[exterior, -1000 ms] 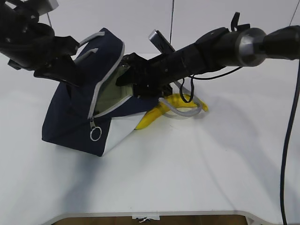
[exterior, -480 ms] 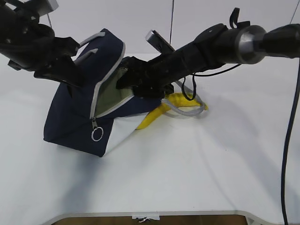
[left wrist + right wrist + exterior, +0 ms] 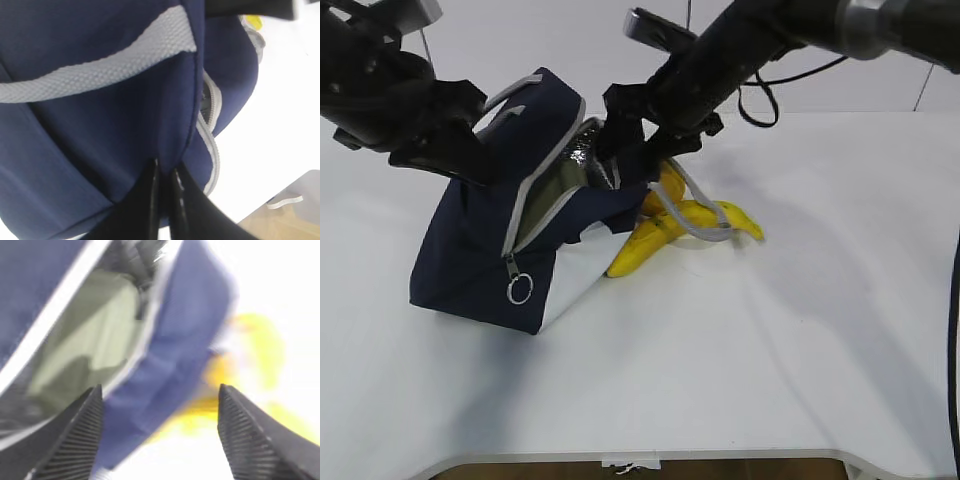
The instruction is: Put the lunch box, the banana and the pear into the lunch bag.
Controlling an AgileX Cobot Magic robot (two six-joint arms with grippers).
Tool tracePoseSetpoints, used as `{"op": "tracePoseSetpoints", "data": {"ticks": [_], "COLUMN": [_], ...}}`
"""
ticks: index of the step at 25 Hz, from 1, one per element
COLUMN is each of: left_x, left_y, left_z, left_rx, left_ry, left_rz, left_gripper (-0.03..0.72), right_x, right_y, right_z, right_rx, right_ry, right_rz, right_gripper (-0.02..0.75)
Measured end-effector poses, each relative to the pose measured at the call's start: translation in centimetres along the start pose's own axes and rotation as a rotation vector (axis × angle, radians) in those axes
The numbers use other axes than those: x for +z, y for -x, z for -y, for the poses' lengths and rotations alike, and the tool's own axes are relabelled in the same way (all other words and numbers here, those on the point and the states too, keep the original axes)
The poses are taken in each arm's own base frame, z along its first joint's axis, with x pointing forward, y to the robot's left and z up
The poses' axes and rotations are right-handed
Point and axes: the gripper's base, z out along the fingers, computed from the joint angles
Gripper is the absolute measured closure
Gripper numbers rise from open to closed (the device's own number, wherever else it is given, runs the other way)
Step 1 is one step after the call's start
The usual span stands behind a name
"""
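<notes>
Right wrist view is motion-blurred; the banana [image 3: 260,355] reads only as a yellow smear past the lunch bag [image 3: 170,360]. Pale sage-green shape inside the open bag mouth, likely the bag's lining, edges soft. In the exterior view the bag interior [image 3: 565,175] shows a shiny surface and a dim greenish patch, contents hard to make out. Pear [image 3: 668,185] partly hidden behind the bag edge and right arm, orange-yellow, touching the banana [image 3: 685,225], both outside the bag on the white surface [image 3: 770,340]. A grey handle [image 3: 695,215] loops over the banana. Lunch bag [image 3: 495,240] tilted, zipper open, ring pull [image 3: 519,291] hanging low.

Left hand [image 3: 162,187] pressed together, pinching navy bag fabric [image 3: 125,130] below a grey webbing strap [image 3: 100,70]; in the exterior view its tips are in front of the bag. Right hand [image 3: 160,435] spread, holding nothing, hovering at the bag mouth.
</notes>
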Motion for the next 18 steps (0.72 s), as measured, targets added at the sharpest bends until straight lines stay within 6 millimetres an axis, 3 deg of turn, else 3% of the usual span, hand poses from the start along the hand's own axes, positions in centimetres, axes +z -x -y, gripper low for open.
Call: {"op": "tracePoseSetpoints", "data": {"ticks": [9, 14, 18], "left_x": [0.0, 0.0, 0.0], "left_y": [0.0, -0.1, -0.2], "left_z": [-0.1, -0.1, -0.2], "left_rx": [0.005, 0.014, 0.025], "left_ry": [0.006, 0.015, 0.025], "left_rz": [-0.002, -0.006, -0.022], "left_gripper": [0.690, 0.690, 0.690], "right_x": [-5.1, -5.8, -4.9], "right_y": [2.2, 2.1, 1.0], "right_z": [-0.8, 0.8, 2.7], "right_rx": [-0.167, -0.162, -0.173], "right_ry": [-0.234, -0.411, -0.545], "right_rz": [-0.027, -0.049, -0.135], "right_gripper": [0.188, 0.188, 0.190]}}
